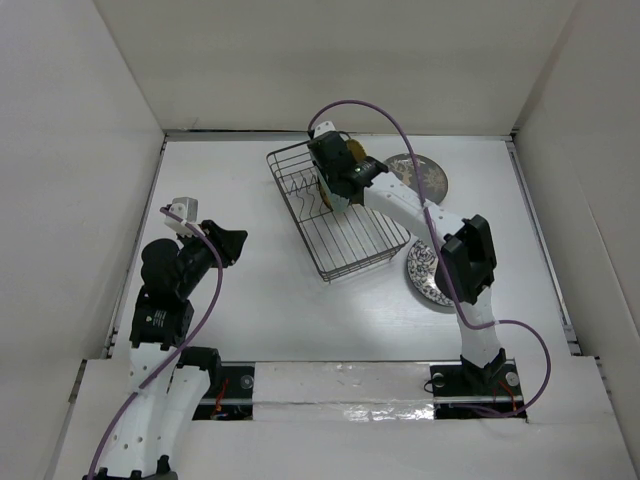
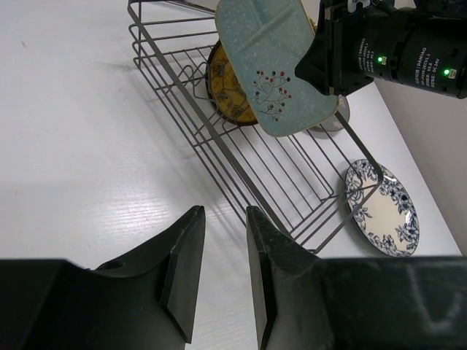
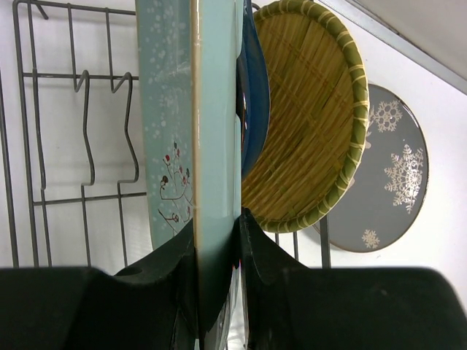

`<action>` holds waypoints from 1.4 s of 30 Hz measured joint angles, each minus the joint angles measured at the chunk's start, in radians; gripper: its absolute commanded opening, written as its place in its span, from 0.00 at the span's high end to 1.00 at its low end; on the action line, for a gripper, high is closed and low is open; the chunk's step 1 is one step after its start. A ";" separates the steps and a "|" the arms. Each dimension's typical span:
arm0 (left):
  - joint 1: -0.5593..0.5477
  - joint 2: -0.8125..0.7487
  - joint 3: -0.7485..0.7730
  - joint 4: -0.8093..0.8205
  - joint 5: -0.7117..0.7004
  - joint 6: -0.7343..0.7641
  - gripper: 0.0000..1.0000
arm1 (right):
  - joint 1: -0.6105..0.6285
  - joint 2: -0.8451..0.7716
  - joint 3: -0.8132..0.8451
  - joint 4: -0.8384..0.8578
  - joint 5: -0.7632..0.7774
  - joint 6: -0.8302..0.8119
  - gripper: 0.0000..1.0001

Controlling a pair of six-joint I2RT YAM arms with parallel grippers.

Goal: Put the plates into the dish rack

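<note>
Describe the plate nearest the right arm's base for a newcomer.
Start at the dark wire dish rack. Flat on the table off its near right corner lies a round plate. Unlike the grey snowflake plate farther back, it has a white centre and blue floral rim.

The left arm (image 1: 165,300) is being held folded back close to its base. The left gripper (image 2: 222,219) is being carried with its fingers (image 2: 184,270) parted by a narrow gap, nothing between them. The right arm (image 1: 440,225) is being held stretched forward and to the left, elbow raised. The right gripper (image 3: 219,237) is being pressed closed on the pale mint rectangular dish (image 2: 270,65), held on edge.
</note>
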 measured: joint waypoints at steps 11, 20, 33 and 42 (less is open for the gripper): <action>0.000 0.001 0.000 -0.002 -0.003 0.000 0.73 | 0.000 0.074 0.065 -0.003 0.013 0.016 1.00; 0.000 0.010 0.000 -0.002 -0.003 0.000 0.73 | 0.006 0.126 0.073 -0.010 -0.001 0.044 1.00; 0.000 0.014 0.000 -0.002 -0.003 0.000 0.73 | 0.005 0.170 0.117 -0.013 -0.025 0.070 0.50; 0.000 0.022 0.000 -0.002 -0.004 0.000 0.73 | 0.003 0.051 0.056 0.083 -0.037 0.080 0.47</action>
